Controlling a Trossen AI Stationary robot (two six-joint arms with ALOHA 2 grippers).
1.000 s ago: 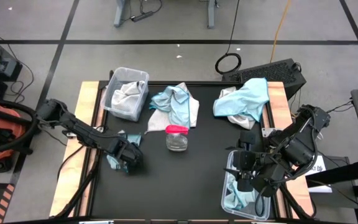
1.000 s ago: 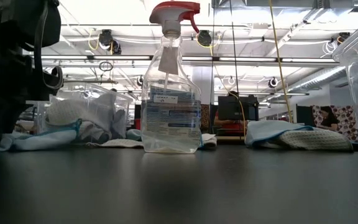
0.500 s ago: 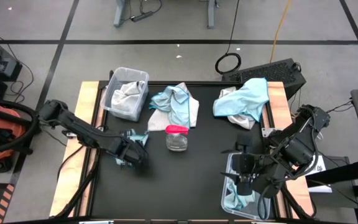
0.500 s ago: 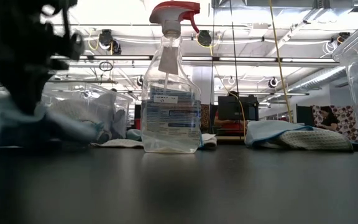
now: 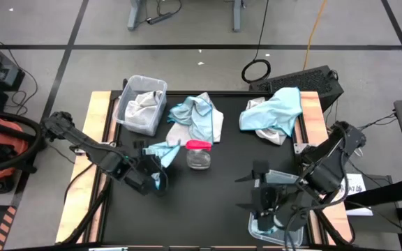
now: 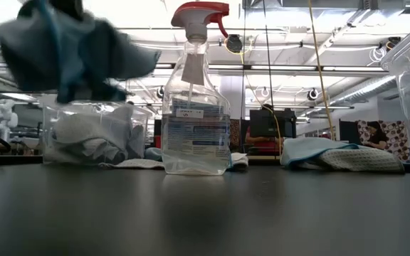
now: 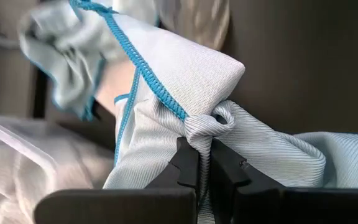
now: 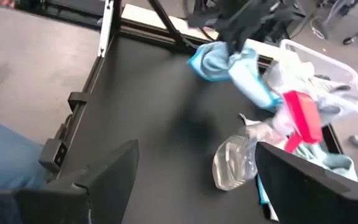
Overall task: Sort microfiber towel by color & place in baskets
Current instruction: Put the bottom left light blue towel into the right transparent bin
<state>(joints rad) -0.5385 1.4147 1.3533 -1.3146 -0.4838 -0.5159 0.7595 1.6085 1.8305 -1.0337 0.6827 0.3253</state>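
Now the left gripper [image 5: 152, 176], jaws pinched on a light blue towel [image 5: 160, 151], has lifted it off the table toward three o'clock, while the right gripper [image 5: 257, 189] hangs wide open, empty, above its basket [image 5: 253, 224].

Spray bottle [image 5: 199, 155] upright mid-table: clear body, red trigger head, printed label facing the low camera [image 6: 195, 107]. Table [image 5: 215, 202] has a black top with light wood side rails [image 5: 98, 132]. Past its far edge on the grey floor: large black box [image 5: 302, 82], coiled black cable [image 5: 256, 70], yellow cable [image 5: 315, 24] running away from the table. Orange-and-black gear [image 5: 2, 146] at far left. Low view: ceiling light strips, a monitor [image 6: 270, 123] in the room behind.
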